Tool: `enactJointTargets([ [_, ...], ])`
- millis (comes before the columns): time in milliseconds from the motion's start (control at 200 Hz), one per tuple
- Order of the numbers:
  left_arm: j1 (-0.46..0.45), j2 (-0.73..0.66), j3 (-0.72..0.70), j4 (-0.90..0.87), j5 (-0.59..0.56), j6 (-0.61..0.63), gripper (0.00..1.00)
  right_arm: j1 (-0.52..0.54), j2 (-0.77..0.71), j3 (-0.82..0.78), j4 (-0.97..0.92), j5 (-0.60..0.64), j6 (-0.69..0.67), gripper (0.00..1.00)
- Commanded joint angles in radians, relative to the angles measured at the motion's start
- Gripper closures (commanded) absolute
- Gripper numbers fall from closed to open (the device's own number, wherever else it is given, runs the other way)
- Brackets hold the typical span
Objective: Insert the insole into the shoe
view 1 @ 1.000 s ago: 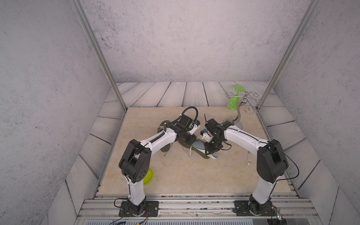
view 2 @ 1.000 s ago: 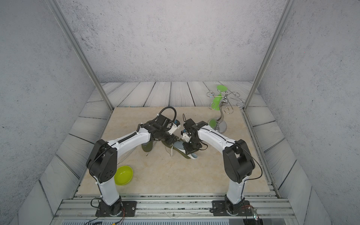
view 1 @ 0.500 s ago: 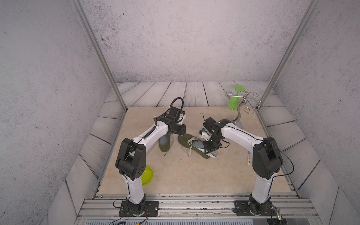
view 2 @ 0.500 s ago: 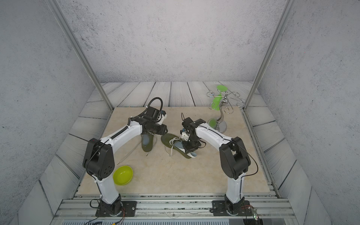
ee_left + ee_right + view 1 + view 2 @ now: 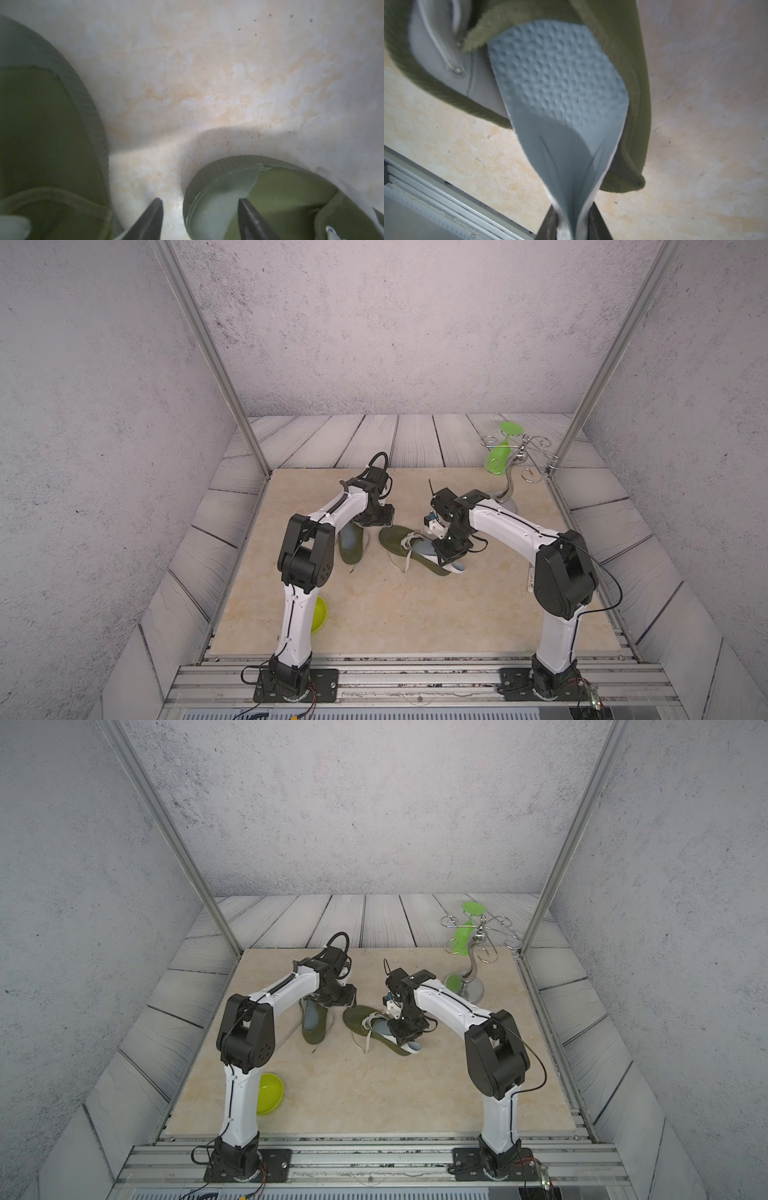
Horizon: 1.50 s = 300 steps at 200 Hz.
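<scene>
The olive shoe (image 5: 399, 541) with white laces lies mid-table, also in a top view (image 5: 361, 1019). A grey-blue dimpled insole (image 5: 560, 93) reaches into its opening, with the heel end sticking out behind. My right gripper (image 5: 573, 209) is shut on that heel end, seen in both top views (image 5: 451, 556) (image 5: 407, 1038). My left gripper (image 5: 200, 202) is open and holds nothing. It hovers by the shoe's toe (image 5: 224, 197), seen in both top views (image 5: 379, 520) (image 5: 340, 1000).
A second olive shoe (image 5: 351, 547) (image 5: 41, 124) lies left of the first, under the left arm. A lime bowl (image 5: 270, 1094) sits front left. A chrome hook stand (image 5: 513, 477) with a green glass (image 5: 498, 456) stands back right. The metal front rail (image 5: 425, 187) is near.
My left gripper has drawn back to the left, away from the laced shoe, and its jaws have opened. The right gripper stays shut on the insole at the shoe's heel.
</scene>
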Motion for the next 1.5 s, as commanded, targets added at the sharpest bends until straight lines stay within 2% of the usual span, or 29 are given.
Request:
enactJointTargets([
  [0,0.002,0.003,0.019,-0.034,0.014,-0.037,0.35,0.004,0.032,0.026,-0.03,0.022,-0.017,0.76],
  [80,0.004,0.001,-0.005,-0.006,0.03,-0.055,0.35,0.004,0.032,0.026,-0.025,0.019,-0.017,0.76],
  [255,0.026,0.015,-0.059,0.081,0.163,-0.114,0.37,0.005,0.042,0.029,-0.035,0.027,-0.034,0.78],
  [580,0.036,0.015,-0.124,0.212,0.266,-0.146,0.42,0.008,0.059,0.058,-0.043,0.055,-0.055,0.79],
  [851,0.036,0.018,-0.136,0.227,0.289,-0.148,0.44,0.017,0.111,0.107,-0.038,0.045,-0.068,0.8],
  [1001,0.036,0.021,-0.139,0.236,0.296,-0.145,0.44,0.022,0.136,0.125,-0.029,0.09,-0.094,0.82],
  [1181,0.036,0.028,-0.132,0.246,0.305,-0.142,0.44,0.025,0.126,0.118,0.031,0.129,-0.116,0.83],
  [1496,0.036,0.038,-0.129,0.271,0.34,-0.157,0.45,0.048,0.119,0.08,0.161,0.12,-0.117,0.83],
])
